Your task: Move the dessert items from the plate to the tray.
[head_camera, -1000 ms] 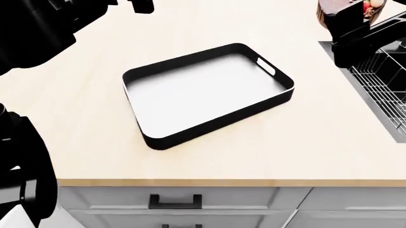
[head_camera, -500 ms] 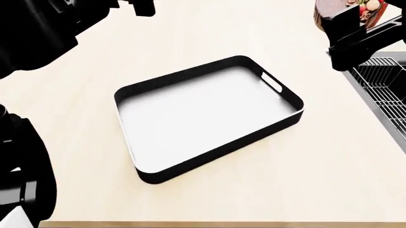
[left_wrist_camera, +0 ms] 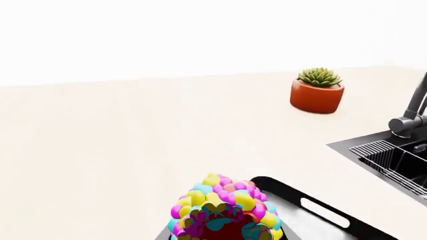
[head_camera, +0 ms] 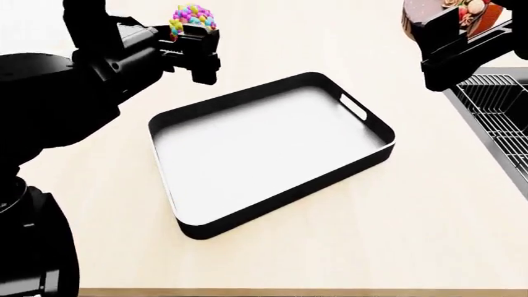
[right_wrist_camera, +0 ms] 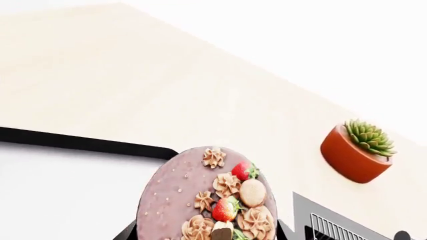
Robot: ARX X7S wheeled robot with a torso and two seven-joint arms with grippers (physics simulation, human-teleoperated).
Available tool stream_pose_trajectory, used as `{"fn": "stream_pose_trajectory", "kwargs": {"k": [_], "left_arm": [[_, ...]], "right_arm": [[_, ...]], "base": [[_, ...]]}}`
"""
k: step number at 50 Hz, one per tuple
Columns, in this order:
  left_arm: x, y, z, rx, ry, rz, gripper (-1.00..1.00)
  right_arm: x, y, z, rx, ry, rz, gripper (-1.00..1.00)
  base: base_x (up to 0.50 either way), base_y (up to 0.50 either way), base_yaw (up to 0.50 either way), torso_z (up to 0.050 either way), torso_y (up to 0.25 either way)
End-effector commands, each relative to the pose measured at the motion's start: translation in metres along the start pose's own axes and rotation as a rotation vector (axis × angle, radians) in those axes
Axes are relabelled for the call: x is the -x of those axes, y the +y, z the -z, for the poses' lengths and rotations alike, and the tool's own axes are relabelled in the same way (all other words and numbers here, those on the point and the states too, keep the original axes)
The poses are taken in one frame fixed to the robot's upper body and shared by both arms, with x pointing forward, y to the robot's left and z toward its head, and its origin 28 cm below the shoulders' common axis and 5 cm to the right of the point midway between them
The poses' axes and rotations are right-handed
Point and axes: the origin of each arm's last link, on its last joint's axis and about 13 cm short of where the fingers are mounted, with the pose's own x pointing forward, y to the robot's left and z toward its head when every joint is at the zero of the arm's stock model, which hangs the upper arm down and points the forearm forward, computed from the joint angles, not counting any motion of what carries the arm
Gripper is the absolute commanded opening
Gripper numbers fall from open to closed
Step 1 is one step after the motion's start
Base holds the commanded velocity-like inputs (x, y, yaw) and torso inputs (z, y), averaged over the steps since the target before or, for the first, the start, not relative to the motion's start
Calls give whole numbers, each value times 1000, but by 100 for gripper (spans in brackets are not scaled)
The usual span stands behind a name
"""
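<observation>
The black-walled tray (head_camera: 169,185) with its pale floor lies mid-counter, nothing in it. My left gripper (head_camera: 196,38) is shut on the candy-bead ball (head_camera: 193,17), held above the counter just beyond the tray's far left corner; in the left wrist view the ball (left_wrist_camera: 223,207) fills the jaws over the tray's corner (left_wrist_camera: 273,186). My right gripper (head_camera: 449,34) is shut on the round chocolate cake (head_camera: 429,13), held up beyond the tray's handle end. The cake (right_wrist_camera: 210,197) with strawberries and cream swirls shows in the right wrist view near the tray wall (right_wrist_camera: 80,142). No plate is in view.
A sink with a wire rack (head_camera: 499,108) is sunk into the counter at the right. A potted succulent (left_wrist_camera: 317,91) stands farther back on the counter, near a dark faucet (left_wrist_camera: 413,115). The counter's front edge runs along the bottom of the head view.
My left arm has swung down into view with the candy ball held near the tray's far left corner. The right gripper with the cake has barely shifted. The tray has kept its place.
</observation>
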Motion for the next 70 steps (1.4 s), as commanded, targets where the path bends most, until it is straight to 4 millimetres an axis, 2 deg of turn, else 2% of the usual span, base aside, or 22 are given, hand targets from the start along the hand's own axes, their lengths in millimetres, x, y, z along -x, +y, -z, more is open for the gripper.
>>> {"fn": "stream_pose_trajectory", "kwargs": {"k": [1,18,49,70], "left_arm": [[12,-8,25,-11,75,44,-100],[19,-13,46,-50,149,77,-100],[19,-21,57,-225,271,199,-100],[16,-20,62,-254,298,203,-100]], "right_arm": [[-1,-4,-2,12,-26,23,-100],[-2,-3,2,7,-28,27,-100],[2,-2,4,7,-33,34,-100],[1,-2,7,6,-33,36,-100]], "base": [[0,0,0,0,0],[0,0,0,0,1],[0,0,0,0,1],[0,0,0,0,1]]}}
